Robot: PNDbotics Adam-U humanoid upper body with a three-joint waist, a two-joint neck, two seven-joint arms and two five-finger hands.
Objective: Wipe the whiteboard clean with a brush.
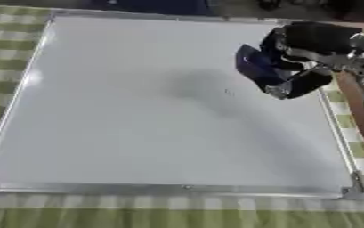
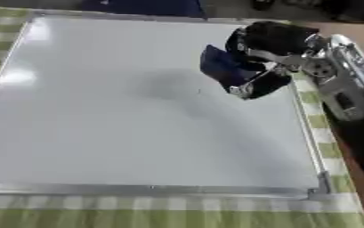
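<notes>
One whiteboard [image 1: 138, 111] fills the tabletop [image 1: 6, 35], and the right hand [image 1: 313, 53], fingers curled around one dark blue brush [image 1: 255, 67], sits near the board's right edge with bare surface leftward.

The whiteboard [image 1: 138, 116] lies flat on the checked cloth [image 1: 177, 213]. At two o'clock over it, the right hand [image 1: 309, 53] holds the brush [image 1: 256, 67].

The right hand [image 1: 305, 53] covers much of the dark blue brush [image 1: 255, 67]; a tiny mark [image 1: 228, 92] mid-frame is unreadable.
</notes>
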